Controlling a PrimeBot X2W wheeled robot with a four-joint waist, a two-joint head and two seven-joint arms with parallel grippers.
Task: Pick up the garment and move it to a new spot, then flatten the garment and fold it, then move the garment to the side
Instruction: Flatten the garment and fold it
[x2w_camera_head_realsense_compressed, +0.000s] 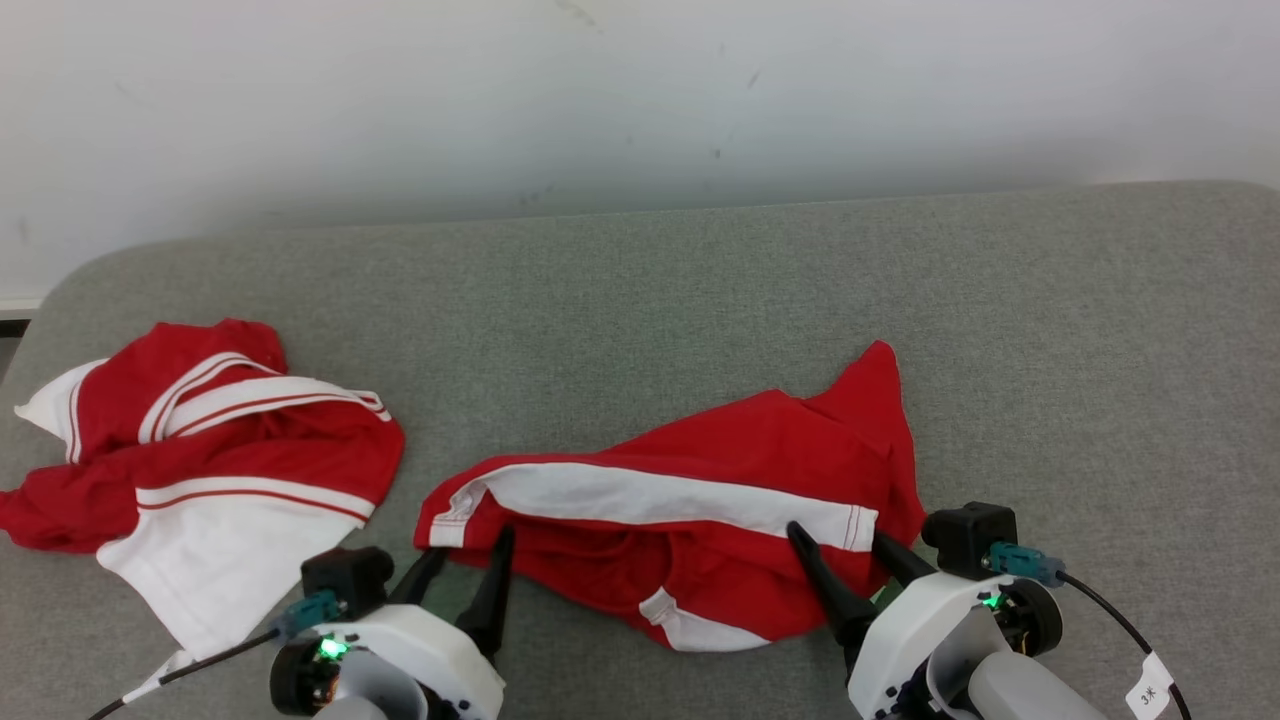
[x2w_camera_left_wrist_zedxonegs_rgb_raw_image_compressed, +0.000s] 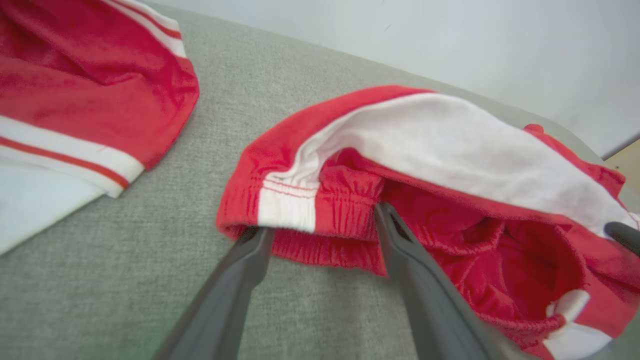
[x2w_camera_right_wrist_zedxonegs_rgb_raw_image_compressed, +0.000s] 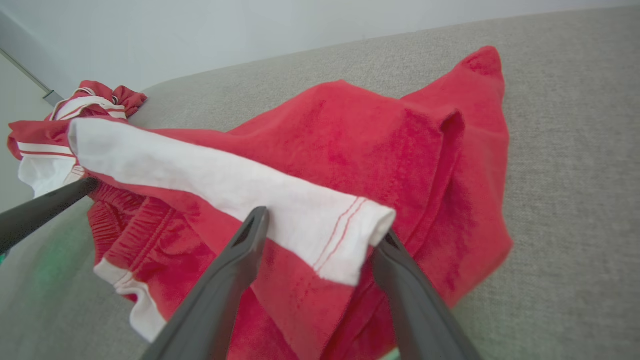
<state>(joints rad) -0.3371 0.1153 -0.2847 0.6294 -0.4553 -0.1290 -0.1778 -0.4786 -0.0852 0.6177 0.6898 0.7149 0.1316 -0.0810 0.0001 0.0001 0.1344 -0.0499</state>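
Broadly, the grey woven-fabric surface carries the crumpled red shorts with a white side band at front centre, with the long axis running left-right and one end at each arm. A second red-and-white garment lies well apart to the left, with nothing in the way. Left gripper and right gripper both gape wide, fingers straddling the shorts' near edge at the elastic waist and the band end, clamping nothing.

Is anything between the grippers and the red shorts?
Nothing visible does. The left gripper, open, has its fingers at the waistband edge of the red shorts; the right gripper, open, has its fingers either side of the white stripe's end. The other red-and-white garment lies apart, to the left.
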